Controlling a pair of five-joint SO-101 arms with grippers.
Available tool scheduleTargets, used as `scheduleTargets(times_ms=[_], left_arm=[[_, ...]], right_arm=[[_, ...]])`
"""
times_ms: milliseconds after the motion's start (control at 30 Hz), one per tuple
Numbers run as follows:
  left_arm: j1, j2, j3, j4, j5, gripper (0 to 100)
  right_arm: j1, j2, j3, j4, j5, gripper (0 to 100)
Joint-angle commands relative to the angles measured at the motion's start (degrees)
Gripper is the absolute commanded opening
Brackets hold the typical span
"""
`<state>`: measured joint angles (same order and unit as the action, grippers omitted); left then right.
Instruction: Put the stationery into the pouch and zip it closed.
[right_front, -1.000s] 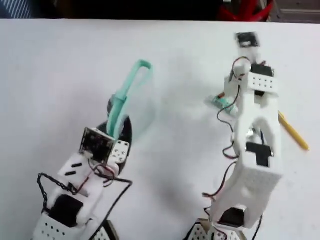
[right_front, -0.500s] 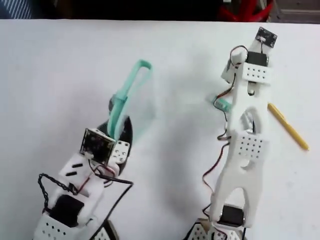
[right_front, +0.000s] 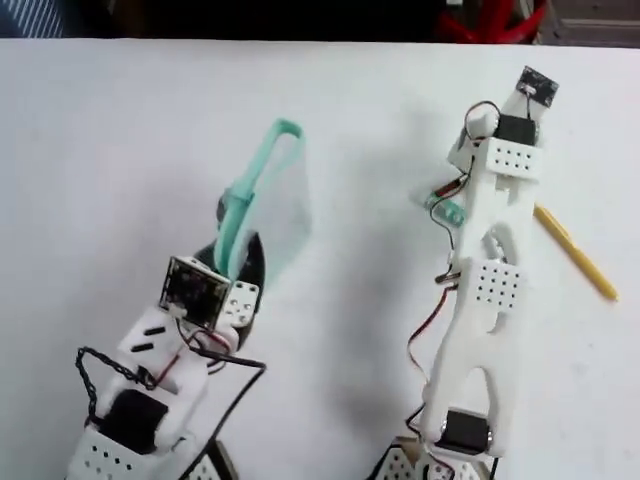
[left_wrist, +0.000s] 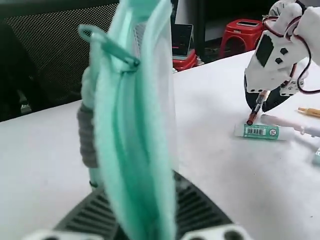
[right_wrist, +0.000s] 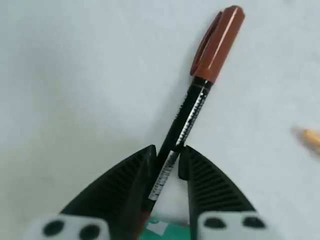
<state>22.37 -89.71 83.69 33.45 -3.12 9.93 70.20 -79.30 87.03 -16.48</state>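
Our left pincer (right_front: 238, 262) grips the pouch (right_front: 268, 195), which stands on edge between its jaws. Our right pincer (right_wrist: 167, 156) is clamped on the pen (right_wrist: 200, 90), brown cap jutting beyond its tips. We should lift high, carry the pen across above the pouch's zip edge, then lower it cap-first without nudging.

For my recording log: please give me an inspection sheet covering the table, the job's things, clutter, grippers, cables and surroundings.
Surface: white table.
Job's things: teal pouch and pen are held; pencil and tube lie on the table.
Clutter: nothing seen.
Grippers: left gripper, jaws shut on the pouch; right gripper, jaws shut on the pen.
Cables: red and black wires along both arms.
Surroundings: red stool beyond the table.
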Motion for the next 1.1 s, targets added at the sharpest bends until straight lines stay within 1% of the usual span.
scheduleTargets(times_ms=[0, 100, 300, 467, 667, 800, 867, 933, 1000, 1067], left_arm=[[-0.66, -0.48, -0.53, -0.09, 0.18, 2], [-0.66, -0.48, -0.53, -0.09, 0.18, 2], [-0.66, -0.48, -0.53, -0.18, 0.09, 2], [-0.66, -0.48, -0.53, -0.18, 0.09, 2], [-0.66, -0.48, -0.26, -0.09, 0.09, 2], [-0.66, -0.48, -0.18, 0.18, 0.09, 2], [-0.66, -0.48, -0.18, 0.18, 0.09, 2], [-0.66, -0.4, -0.09, 0.18, 0.09, 2], [-0.66, -0.4, -0.09, 0.18, 0.09, 2], [-0.66, -0.31, -0.09, 0.18, 0.09, 2]], right_arm=[[1.63, -0.92, -2.64, 0.4, -0.18, 4.7], [2.33, -1.8, -2.73, 0.57, -0.18, 1.8], [1.71, -8.66, -2.73, 4.79, 2.99, 1.8], [-0.48, -20.35, -2.73, 9.54, 3.08, 1.8], [-6.11, -35.74, -2.37, 11.3, 3.16, 1.8], [-7.87, -46.37, -1.41, 11.74, 3.16, 1.8], [-8.57, -52.26, 1.76, 11.82, 3.34, 1.8], [-9.89, -59.47, 8.26, 11.82, 6.59, 1.8], [-12.18, -67.91, 17.23, 11.82, 10.11, 1.8], [-15.25, -77.14, 27.43, 11.56, 11.69, 1.8]])
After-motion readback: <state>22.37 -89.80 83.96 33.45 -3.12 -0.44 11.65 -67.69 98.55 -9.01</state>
